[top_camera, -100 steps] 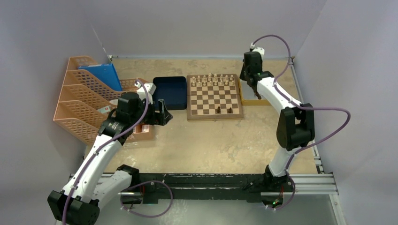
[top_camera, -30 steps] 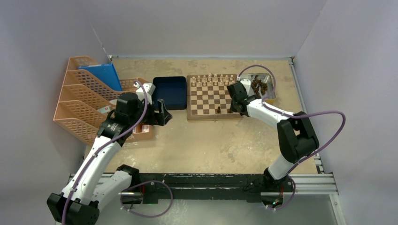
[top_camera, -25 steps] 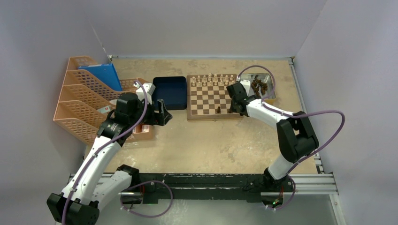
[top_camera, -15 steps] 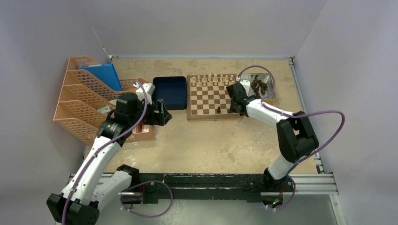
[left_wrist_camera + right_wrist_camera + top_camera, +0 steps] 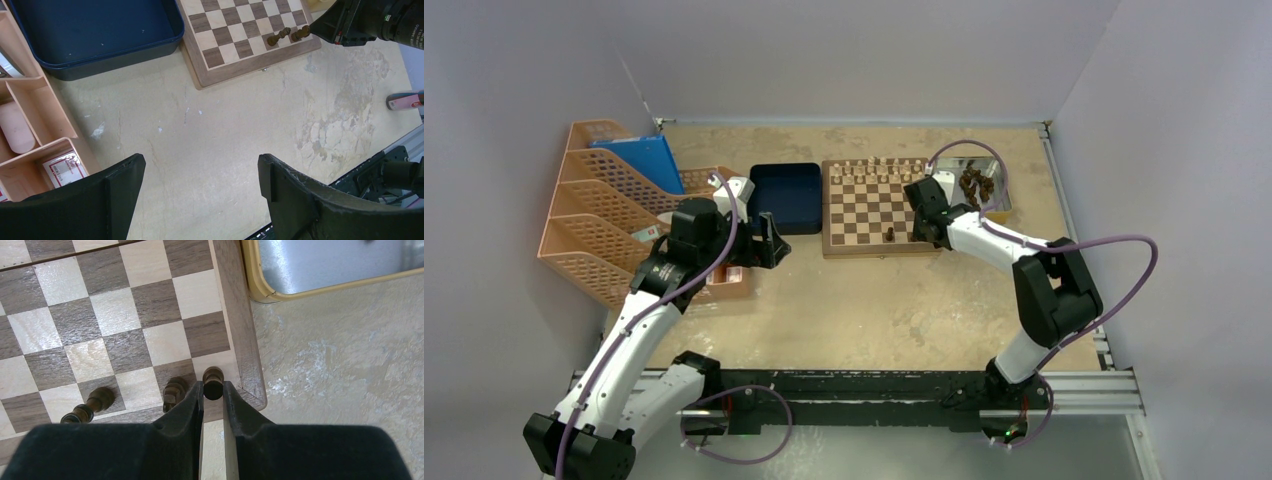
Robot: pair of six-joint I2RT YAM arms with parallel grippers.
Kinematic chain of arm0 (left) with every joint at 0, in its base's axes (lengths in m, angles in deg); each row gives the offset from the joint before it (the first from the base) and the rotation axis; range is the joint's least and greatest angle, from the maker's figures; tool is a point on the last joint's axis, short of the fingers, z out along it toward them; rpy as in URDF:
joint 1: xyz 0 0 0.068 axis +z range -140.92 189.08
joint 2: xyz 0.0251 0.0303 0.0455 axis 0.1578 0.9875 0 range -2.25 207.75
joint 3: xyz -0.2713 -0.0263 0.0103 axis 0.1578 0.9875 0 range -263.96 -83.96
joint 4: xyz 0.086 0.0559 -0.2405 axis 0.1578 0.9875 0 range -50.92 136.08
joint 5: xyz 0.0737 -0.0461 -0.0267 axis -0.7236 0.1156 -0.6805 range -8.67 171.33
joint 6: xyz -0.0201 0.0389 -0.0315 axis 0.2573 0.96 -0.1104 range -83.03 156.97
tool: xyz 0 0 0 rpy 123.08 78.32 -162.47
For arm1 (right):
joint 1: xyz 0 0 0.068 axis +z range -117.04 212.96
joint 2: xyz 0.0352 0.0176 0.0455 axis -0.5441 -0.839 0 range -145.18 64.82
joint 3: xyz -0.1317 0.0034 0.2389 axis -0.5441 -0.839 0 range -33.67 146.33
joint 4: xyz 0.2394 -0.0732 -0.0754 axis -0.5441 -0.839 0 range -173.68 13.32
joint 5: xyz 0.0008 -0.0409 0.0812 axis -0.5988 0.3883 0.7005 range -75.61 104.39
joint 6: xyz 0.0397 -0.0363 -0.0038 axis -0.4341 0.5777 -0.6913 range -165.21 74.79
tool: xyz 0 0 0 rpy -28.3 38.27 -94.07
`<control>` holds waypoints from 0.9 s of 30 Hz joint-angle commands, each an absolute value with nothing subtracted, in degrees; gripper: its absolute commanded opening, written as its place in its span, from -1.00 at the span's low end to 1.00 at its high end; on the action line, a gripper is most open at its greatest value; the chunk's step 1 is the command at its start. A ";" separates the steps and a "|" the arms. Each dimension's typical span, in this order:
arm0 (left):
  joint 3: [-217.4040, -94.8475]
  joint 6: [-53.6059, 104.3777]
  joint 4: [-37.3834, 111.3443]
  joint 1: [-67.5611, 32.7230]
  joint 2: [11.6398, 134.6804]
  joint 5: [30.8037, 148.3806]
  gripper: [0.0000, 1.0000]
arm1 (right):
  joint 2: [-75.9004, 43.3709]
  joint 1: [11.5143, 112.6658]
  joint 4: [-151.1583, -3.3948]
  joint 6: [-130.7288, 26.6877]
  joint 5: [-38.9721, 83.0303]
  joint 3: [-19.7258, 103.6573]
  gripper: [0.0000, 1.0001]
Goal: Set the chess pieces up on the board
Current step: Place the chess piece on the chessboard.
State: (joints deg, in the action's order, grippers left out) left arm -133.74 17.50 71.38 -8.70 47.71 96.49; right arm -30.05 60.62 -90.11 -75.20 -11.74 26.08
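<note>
The board (image 5: 879, 205) lies at the back centre, with light pieces (image 5: 874, 170) on its far rows. My right gripper (image 5: 921, 232) is at the board's near right corner, shut on a dark chess piece (image 5: 213, 375) over the corner square. I cannot tell whether the piece touches the board. Two more dark pieces (image 5: 175, 390) (image 5: 97, 400) stand on the same near row, left of it. Several loose dark pieces (image 5: 976, 185) lie in the silver tray (image 5: 999, 205). My left gripper (image 5: 774, 240) is open and empty over bare table (image 5: 200, 170), left of the board.
A dark blue tray (image 5: 786, 195) sits against the board's left edge. Orange file racks (image 5: 604, 210) and a small orange organiser (image 5: 30, 130) stand at the left. The silver tray's corner (image 5: 325, 265) lies just right of the board border (image 5: 235, 315).
My right gripper has moved from over the silver tray to the board's near right corner, carrying a dark piece. In the last second it barely shifted. The left arm has not moved.
</note>
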 commanded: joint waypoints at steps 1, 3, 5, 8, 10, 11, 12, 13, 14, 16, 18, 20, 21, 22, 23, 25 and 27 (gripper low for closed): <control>-133.79 17.37 70.42 -9.02 46.91 96.44 0.67 | -28.33 61.26 -91.97 -75.58 -12.07 26.35 -0.64; -133.71 17.37 70.35 -8.96 46.97 96.41 0.67 | -28.10 61.42 -91.97 -75.75 -12.18 26.15 -0.64; -133.75 17.36 70.29 -9.02 47.12 96.44 0.67 | -28.06 61.36 -92.13 -75.93 -12.47 26.02 -0.64; -133.79 17.32 70.36 -9.02 47.24 96.45 0.67 | -28.52 61.40 -92.26 -76.00 -13.04 25.75 -0.64; -133.79 17.30 70.38 -8.98 47.15 96.36 0.67 | -29.05 61.35 -92.62 -76.04 -13.45 25.89 -0.63; -133.79 17.28 70.37 -9.02 47.15 96.32 0.67 | -29.21 61.38 -92.67 -76.01 -13.51 25.98 -0.63; -133.77 17.28 70.37 -9.01 47.12 96.28 0.67 | -29.10 61.38 -92.56 -76.02 -13.51 26.01 -0.61; -133.75 17.28 70.44 -8.97 47.12 96.23 0.67 | -28.95 61.36 -92.51 -76.00 -13.48 25.93 -0.60; -133.71 17.28 70.43 -9.02 47.15 96.27 0.67 | -28.70 61.35 -92.50 -75.98 -13.47 25.97 -0.58; -133.79 17.28 70.39 -9.02 47.21 96.26 0.67 | -28.45 61.35 -92.69 -75.93 -13.33 26.43 -0.55; -133.79 17.28 70.43 -8.98 47.16 96.27 0.67 | -28.27 61.36 -93.24 -75.84 -13.17 27.22 -0.51; -133.79 17.36 70.33 -9.02 47.23 96.23 0.67 | -27.91 61.42 -93.78 -75.83 -13.02 27.96 -0.46; -133.79 17.37 70.37 -9.00 47.24 96.27 0.67 | -27.69 61.36 -94.07 -75.92 -12.91 28.41 -0.45; -133.79 17.37 70.37 -9.02 47.24 96.27 0.67 | -27.46 61.35 -94.35 -75.88 -12.91 28.77 -0.44; -133.79 17.37 70.37 -8.96 47.24 96.31 0.67 | -27.20 61.36 -94.80 -75.89 -13.05 29.12 -0.43; -133.79 17.37 70.44 -9.02 47.24 96.49 0.67 | -26.57 61.41 -95.72 -76.04 -13.14 29.85 -0.41; -133.79 17.45 70.31 -9.03 47.15 96.80 0.67 | -25.98 61.38 -96.47 -75.78 -13.08 30.77 -0.40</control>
State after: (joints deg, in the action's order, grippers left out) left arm -133.74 17.50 71.40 -8.70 47.71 96.49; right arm -29.84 61.08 -94.07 -75.25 -11.85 27.02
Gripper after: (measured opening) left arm 0.834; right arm 0.293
